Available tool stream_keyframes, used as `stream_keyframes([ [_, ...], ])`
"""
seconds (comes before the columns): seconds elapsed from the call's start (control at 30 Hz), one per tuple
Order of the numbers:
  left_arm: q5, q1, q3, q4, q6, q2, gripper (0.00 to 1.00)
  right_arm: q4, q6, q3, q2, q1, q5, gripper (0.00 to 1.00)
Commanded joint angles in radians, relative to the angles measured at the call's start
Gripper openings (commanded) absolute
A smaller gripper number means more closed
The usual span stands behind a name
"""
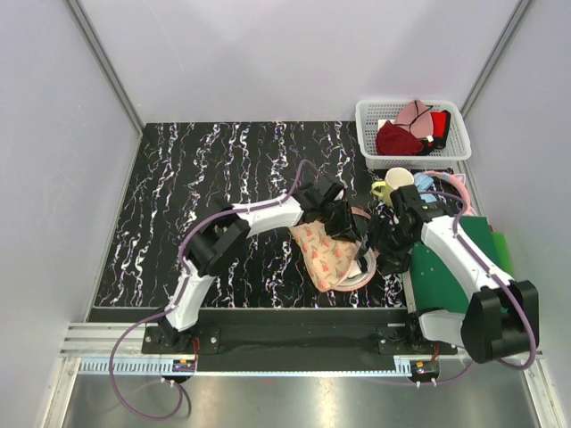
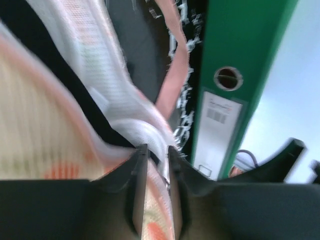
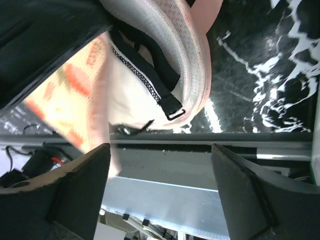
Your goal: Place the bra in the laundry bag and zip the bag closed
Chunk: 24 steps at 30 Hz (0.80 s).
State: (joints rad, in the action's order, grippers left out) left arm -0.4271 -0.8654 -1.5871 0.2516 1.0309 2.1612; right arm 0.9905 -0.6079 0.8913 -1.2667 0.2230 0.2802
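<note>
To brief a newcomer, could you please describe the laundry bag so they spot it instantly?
On the black marbled table, look near the front edge, right of centre. The laundry bag is the peach case speckled orange-red, unlike the green folder beside it.

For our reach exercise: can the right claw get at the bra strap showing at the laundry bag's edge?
Probably yes: the right claw is open, facing the bra strap with nothing between.
</note>
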Motion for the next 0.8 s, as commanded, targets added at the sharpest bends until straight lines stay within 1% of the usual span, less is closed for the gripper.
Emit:
stream_keyframes([
  [0.0,-0.085,0.0,-0.045,-0.012,-0.109,0.005,0.35,-0.012,-0.015,0.005,0.133,0.001,0.094,0.95],
  [0.07,-0.11,0.002,-0.056,-0.012,-0.123,0.022,0.36,-0.059,-0.03,-0.023,0.153,0.003,0.154,0.97],
  [0.2,-0.144,0.002,-0.102,-0.011,-0.129,0.049,0.41,-0.105,-0.039,-0.075,0.133,0.003,0.208,0.97],
  [0.3,-0.156,0.005,-0.132,-0.002,-0.135,0.049,0.46,-0.115,-0.038,-0.101,0.103,0.003,0.172,0.97],
  [0.37,-0.148,0.009,-0.165,0.041,-0.169,0.022,0.52,-0.139,-0.036,-0.127,0.084,0.001,0.14,0.96],
  [0.47,-0.139,0.031,-0.169,0.075,-0.206,-0.036,0.61,-0.188,-0.044,-0.15,0.023,0.001,0.108,0.94],
  [0.53,-0.14,0.066,-0.163,0.096,-0.248,-0.109,0.64,-0.248,-0.052,-0.161,-0.016,0.001,0.103,0.91],
  [0.57,-0.141,0.081,-0.142,0.098,-0.27,-0.133,0.68,-0.263,-0.062,-0.169,-0.026,0.001,0.105,0.9],
  [0.6,-0.136,0.119,-0.125,0.103,-0.294,-0.196,0.7,-0.273,-0.066,-0.169,-0.043,0.001,0.1,0.89],
  [0.63,-0.122,0.141,-0.104,0.109,-0.349,-0.225,0.72,-0.279,-0.067,-0.167,-0.049,0.001,0.096,0.86],
  [0.67,-0.113,0.19,-0.052,0.115,-0.377,-0.256,0.76,-0.277,-0.063,-0.157,-0.056,0.001,0.067,0.85],
  [0.73,-0.104,0.25,0.001,0.149,-0.428,-0.31,0.77,-0.277,-0.055,-0.147,-0.074,0.003,0.033,0.83],
  [0.77,-0.111,0.313,0.025,0.158,-0.437,-0.322,0.77,-0.279,-0.043,-0.134,-0.085,0.001,0.001,0.81],
])
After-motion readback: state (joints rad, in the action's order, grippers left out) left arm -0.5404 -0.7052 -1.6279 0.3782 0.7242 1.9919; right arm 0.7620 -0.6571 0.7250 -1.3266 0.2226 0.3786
